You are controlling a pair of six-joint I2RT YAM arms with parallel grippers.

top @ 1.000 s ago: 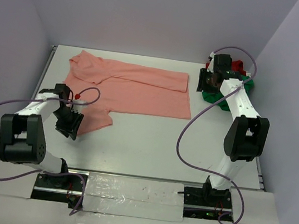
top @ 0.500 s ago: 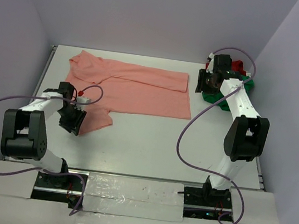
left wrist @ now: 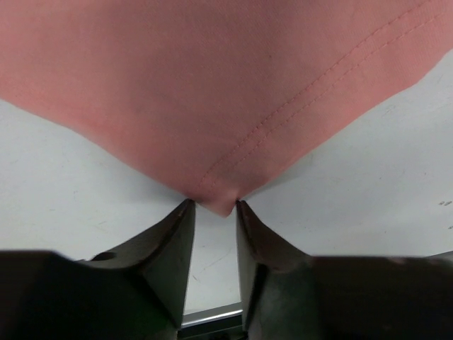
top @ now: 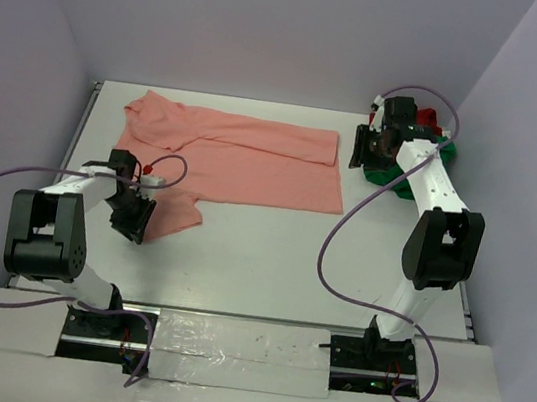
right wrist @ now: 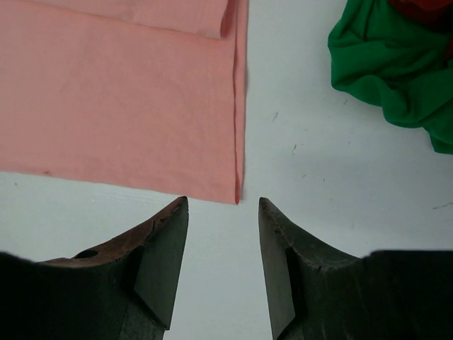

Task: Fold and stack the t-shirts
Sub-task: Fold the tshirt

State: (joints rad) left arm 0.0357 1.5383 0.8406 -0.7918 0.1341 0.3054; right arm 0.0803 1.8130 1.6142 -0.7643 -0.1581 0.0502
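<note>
One white table (top: 260, 260) is carrying everything. Most of its far left part is lying under the salmon-pink t-shirt (top: 244, 162), which is partly folded with one sleeve reaching toward the near edge. In the far right corner, the green t-shirt (right wrist: 389, 64) is lying bunched against the dark red t-shirt (top: 426, 116). The right gripper (right wrist: 223, 202) is hovering with its jaws spread apart over bare table, just beside the pink shirt's hem corner, gripping nothing. The left gripper (left wrist: 214, 205) is straddling that sleeve's tip with its fingers narrowly parted; whether they are pinching the cloth I cannot tell.
</note>
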